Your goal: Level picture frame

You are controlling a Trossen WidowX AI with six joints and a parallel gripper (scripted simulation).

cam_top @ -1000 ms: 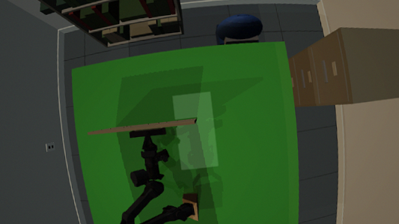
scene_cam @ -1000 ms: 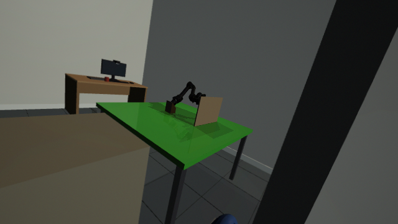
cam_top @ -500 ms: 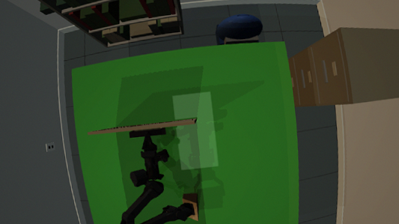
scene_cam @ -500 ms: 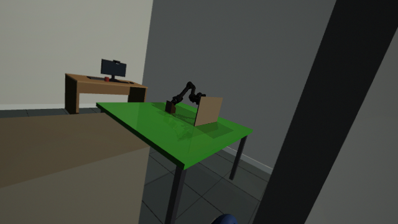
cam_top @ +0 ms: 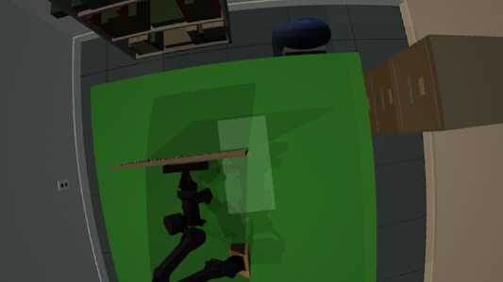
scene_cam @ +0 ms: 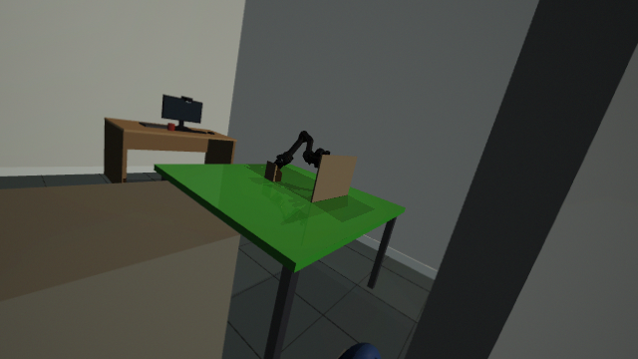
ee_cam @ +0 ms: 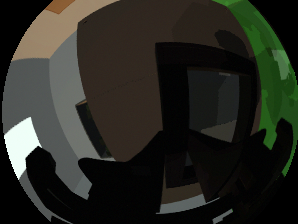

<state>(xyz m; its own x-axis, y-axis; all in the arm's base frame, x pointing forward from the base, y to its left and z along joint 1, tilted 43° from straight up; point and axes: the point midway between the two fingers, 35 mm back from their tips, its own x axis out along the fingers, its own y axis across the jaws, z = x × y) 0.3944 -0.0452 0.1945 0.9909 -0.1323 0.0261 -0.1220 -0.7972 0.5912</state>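
Observation:
The picture frame (cam_top: 197, 166) (ee_cam: 172, 95) is black, with a grey, glossy pane in the wrist view. It hangs against the near face of the upright wall panel (cam_top: 229, 154) (scene_cam: 335, 177) (ee_cam: 117, 75). My gripper (cam_top: 185, 172) (ee_cam: 173, 133) is shut on the picture frame, at the bar on the left in the wrist view. In that view the frame's top bar slopes slightly down to the right, but the view is tilted and curved, so I cannot tell whether it hangs level. The screw and the notched strip are hidden. The panel hides the frame in the exterior view.
The panel stands on the green table (cam_top: 322, 176) (scene_cam: 234, 199). My arm (cam_top: 177, 259) (scene_cam: 304, 137) reaches to it from a small brown stand (cam_top: 247, 261) (scene_cam: 270, 171). A shelf, a blue chair (cam_top: 302, 34) and a drawer cabinet (cam_top: 478, 82) are beyond the table's edges.

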